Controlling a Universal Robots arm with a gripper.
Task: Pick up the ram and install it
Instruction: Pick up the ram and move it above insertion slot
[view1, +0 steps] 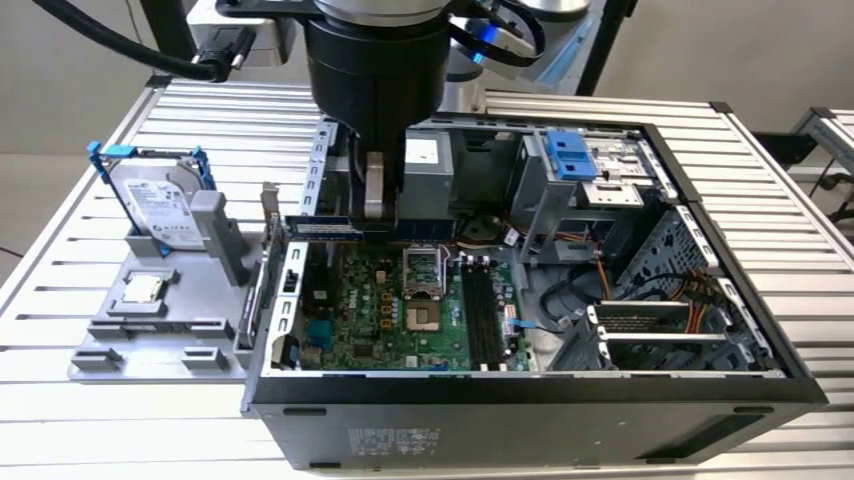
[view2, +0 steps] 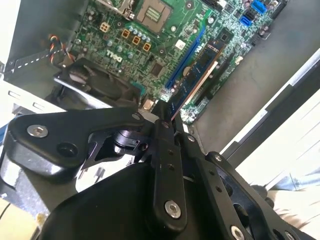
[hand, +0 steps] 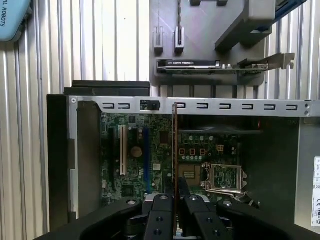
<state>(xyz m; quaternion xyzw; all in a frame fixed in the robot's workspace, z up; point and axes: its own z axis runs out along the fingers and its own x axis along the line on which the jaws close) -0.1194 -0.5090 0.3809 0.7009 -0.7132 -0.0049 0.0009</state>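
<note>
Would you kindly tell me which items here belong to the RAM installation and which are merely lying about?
Job: thin bluish RAM stick, black end effector gripping it, long black memory slots.
Lying about: silver hard drive with blue brackets, small square silver CPU chip.

ram (view2: 199, 72) base in front and to the right of gripper (view2: 167, 121)

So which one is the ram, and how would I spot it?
Find the big open computer case on the metal table. Over its green motherboard, the gripper pinches the ram. It is a thin, long bluish stick, unlike the fat silver hard drive standing outside the case.
</note>
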